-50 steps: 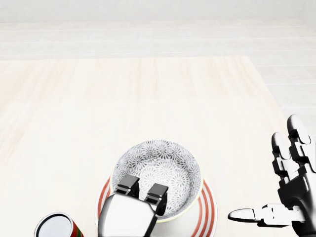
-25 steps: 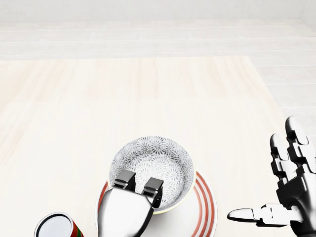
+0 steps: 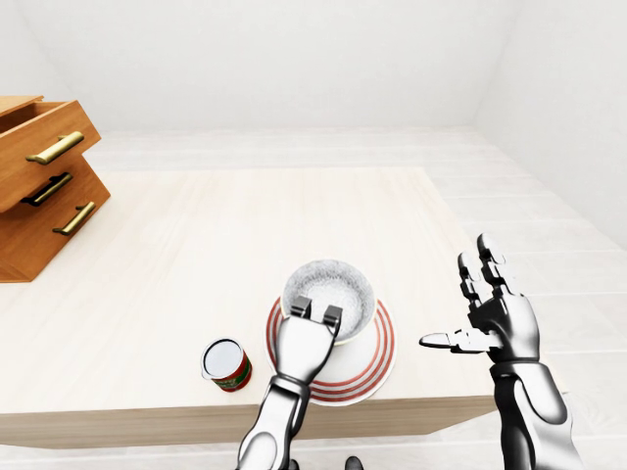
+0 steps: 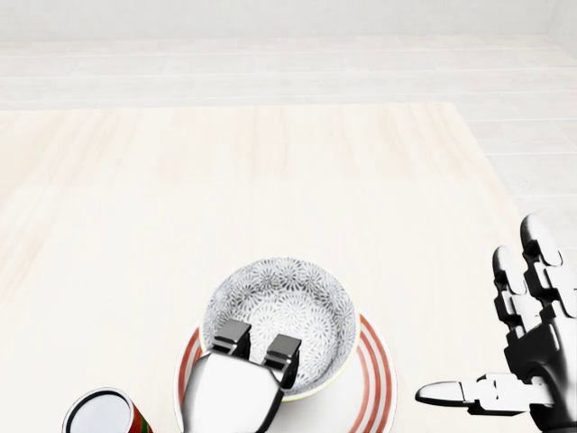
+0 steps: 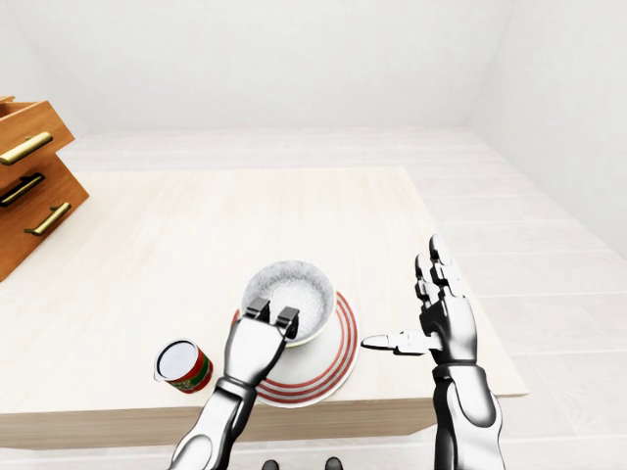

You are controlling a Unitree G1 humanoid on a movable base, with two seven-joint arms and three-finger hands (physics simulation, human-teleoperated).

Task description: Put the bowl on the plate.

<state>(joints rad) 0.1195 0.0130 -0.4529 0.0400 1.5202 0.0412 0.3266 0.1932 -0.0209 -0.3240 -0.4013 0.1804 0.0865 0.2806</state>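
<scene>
- Since half a second ago the bowl [image 4: 280, 320] has slid a touch toward the head view's lower right and now sits more squarely over the plate [image 4: 377, 379]; the camera has not moved.
- My left robot hand [image 4: 255, 345] is hooked over the bowl's near rim, two fingers [image 4: 232, 336] inside the wall; the thumb is hidden, so I judge it a pinch on the rim but can't confirm it.
- Main risk, as I see it: the bowl seems tilted or not fully seated, so letting go abruptly could rock it off the plate's striped rim.
- Pulling my fingers out at a slant could drag the bowl along.
- Left of the plate stands a can [image 4: 105, 412], near my forearm's path; a careless retreat could topple it.
- Right of the plate, my right robot hand [image 4: 518, 361] hangs spread wide over the bench [image 4: 180, 198], holding nothing.
</scene>
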